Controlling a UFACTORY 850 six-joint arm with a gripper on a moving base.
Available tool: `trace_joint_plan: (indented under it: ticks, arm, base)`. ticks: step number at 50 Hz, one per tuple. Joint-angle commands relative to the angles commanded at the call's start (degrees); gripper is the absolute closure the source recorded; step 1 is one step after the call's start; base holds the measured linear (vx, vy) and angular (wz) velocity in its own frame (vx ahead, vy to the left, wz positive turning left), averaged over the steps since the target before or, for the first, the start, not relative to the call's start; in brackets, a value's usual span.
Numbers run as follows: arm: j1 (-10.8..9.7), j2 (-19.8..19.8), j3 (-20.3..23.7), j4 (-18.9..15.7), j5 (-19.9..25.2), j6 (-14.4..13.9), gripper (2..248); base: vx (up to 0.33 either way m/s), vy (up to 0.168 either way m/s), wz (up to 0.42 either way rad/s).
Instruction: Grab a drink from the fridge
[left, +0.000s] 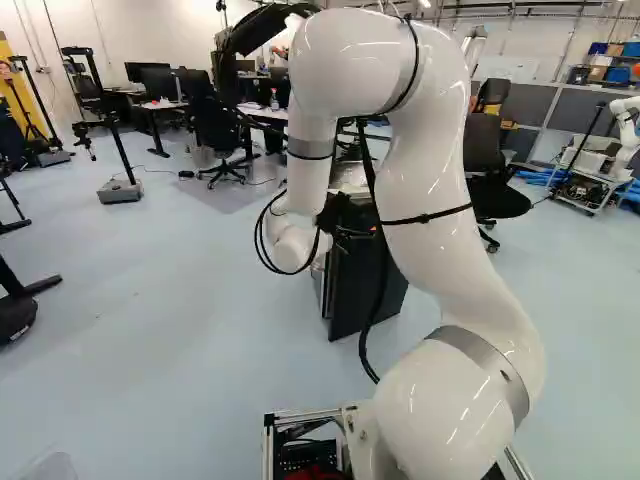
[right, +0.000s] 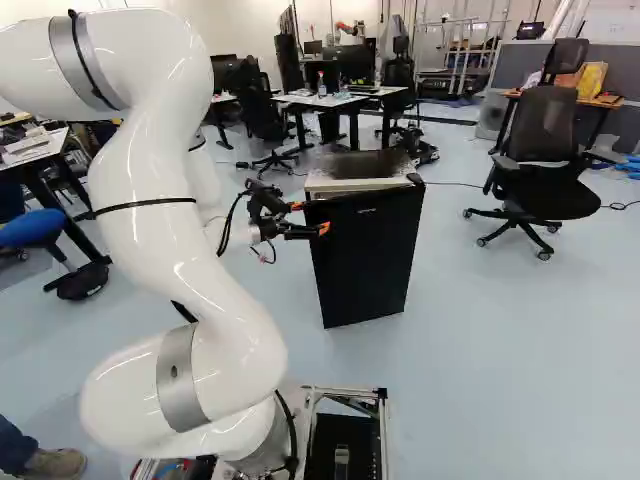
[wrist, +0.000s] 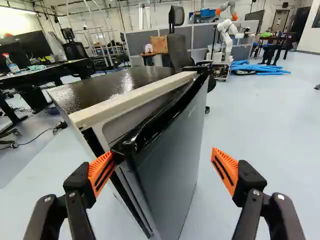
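Note:
The gripper (right: 310, 217) is at the upper corner of the small black fridge (right: 365, 260) in the right base view. In the wrist view the gripper (wrist: 163, 157) stands wide open, with the near top corner of the fridge door (wrist: 175, 155) between its fingers. One orange pad (wrist: 101, 172) is at the door's free edge, by the gap to the body; the other is off the door's outer face, apart from it. The door stands slightly ajar from the fridge body (wrist: 115, 87). The fridge's inside is hidden, and no drink shows in it.
An office chair (right: 545, 165) stands to the right beyond the fridge. Desks (right: 335, 100) with a bottle (right: 321, 85) are behind it. Another robot (wrist: 229, 37) stands far off by blue tubes (wrist: 260, 68). A shoe (right: 55, 462) shows near the base's left.

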Motion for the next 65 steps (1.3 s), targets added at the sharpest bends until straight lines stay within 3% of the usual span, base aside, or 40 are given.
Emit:
trace_joint_plan:
  ticks: [25, 36, 48, 65]
  arm:
    - [2.4, 4.0, 7.1, 1.9, 1.7, 0.0, 3]
    - [4.9, 5.0, 8.8, 2.8, 2.5, 0.0, 3]
    - [6.7, 4.9, 8.6, 3.8, 3.3, 0.0, 3]
    - [5.7, 3.3, 5.6, 5.5, 3.7, 0.0, 3]
  base:
    - [0.0, 0.0, 0.0]
    - [0.0, 0.0, 0.0]
    - [0.0, 0.0, 0.0]
    - [0.0, 0.0, 0.0]
